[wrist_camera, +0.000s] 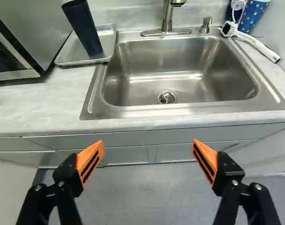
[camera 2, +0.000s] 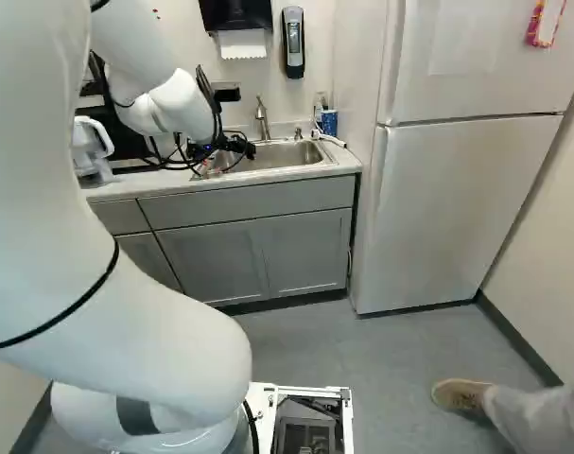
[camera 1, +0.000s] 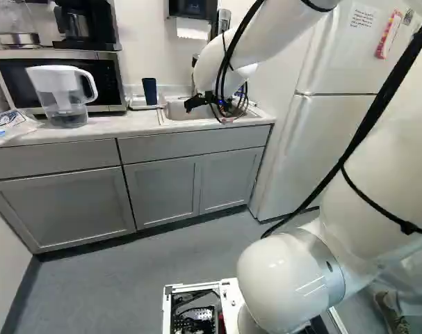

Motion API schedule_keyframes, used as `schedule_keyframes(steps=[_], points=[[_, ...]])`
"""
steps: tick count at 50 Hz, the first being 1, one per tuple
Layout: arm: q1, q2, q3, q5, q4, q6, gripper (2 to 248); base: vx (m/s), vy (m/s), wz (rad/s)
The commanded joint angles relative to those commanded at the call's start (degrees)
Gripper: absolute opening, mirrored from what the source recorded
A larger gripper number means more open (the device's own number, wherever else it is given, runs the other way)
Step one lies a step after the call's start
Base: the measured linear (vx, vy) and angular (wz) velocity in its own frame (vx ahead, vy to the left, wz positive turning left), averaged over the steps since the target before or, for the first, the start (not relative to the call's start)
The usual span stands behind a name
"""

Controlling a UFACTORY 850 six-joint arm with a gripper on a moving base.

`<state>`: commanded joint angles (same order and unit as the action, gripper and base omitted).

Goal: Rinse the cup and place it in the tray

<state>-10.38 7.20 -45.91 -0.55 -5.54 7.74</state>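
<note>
Navy against the pale wall, the cup (camera 1: pixel 149 91) stands in the tray (camera 1: pixel 136 104) in the left base view, on the bench (camera 1: pixel 106 126) between the microwave (camera 1: pixel 113 78) and the sink (camera 1: pixel 176 110); my arm (camera 1: pixel 231 56) reaches out over the sink side. From the right base view that arm hides the cup from me, but I get the faucet (camera 2: pixel 262 121) behind the basin and a spotted tumbler (camera 2: pixel 328 123) at the far corner, which I take to be no part of the job. Through the wrist view the gripper (wrist_camera: pixel 148 150) has its jaws wide apart with nothing between them, short of the sink's front edge; the cup looks upright, and I can't tell whether it's been rinsed. If it has, I'd call the job done and simply back off clear of the rim. If not, picking it up is my next step: I'd swing left, line the jaws up square across the cup's body, keep them above the tray's lip and off the microwave, close gently, then lift straight up before heading for the faucet. For setting it back, I'd want the base level and touching before I let go, opening evenly so neither pad drags the tall cup over.
</note>
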Motion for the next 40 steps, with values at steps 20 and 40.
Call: schedule_keyframes(steps=[20, 40], points=[[2.36, 2.0, 9.3, 11.49, 1.26, -1.76, 247, 0.0, 0.0, 0.0], [4.96, 4.21, 19.56, 24.17, 2.65, -3.7, 247, 0.0, 0.0, 0.0]])
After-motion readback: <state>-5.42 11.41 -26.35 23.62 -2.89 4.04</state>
